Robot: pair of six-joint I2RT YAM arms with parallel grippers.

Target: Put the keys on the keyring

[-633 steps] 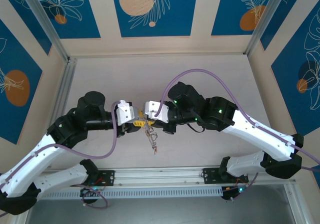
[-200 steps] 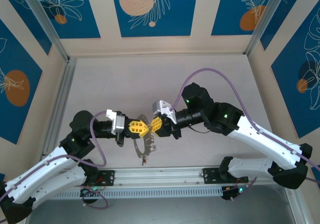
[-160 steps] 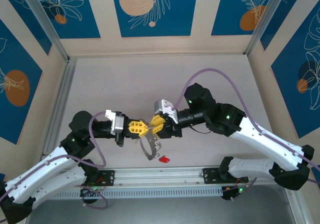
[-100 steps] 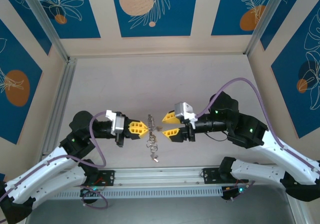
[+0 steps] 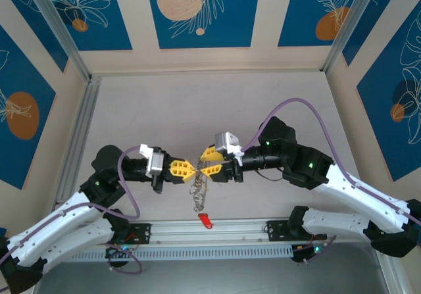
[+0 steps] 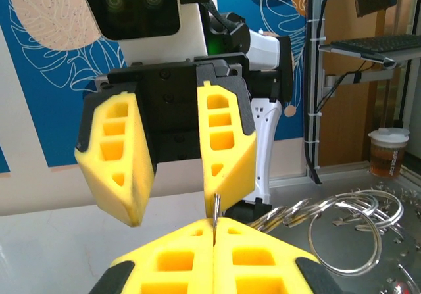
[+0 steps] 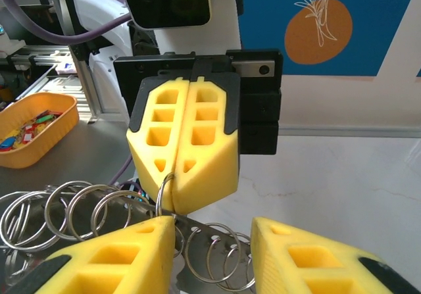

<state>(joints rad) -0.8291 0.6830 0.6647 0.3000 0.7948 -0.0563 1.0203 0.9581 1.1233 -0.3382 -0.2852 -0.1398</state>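
The left hand point(image 5: 190, 169) is clamped tight on the keyring point(image 7: 164, 187), other rings bunched beside it. The right hand point(image 5: 212, 162) faces it, fingers parted, gripping nothing. A red-tagged key point(image 5: 206, 221) hangs below the rings.

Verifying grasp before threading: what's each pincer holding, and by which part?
Left pincer is shut on the keyring, pinching its thin wire rim at the very tip. Right pincer is open, gripping nothing.

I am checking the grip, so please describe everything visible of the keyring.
The keyring is a thin silver-grey metal hoop, seen as an arc. Its top is pinched between the shut yellow fingers of the left gripper; the rest curves downward. Other silvery rings cluster below it. The right gripper stands open close before it; contact cannot be told.
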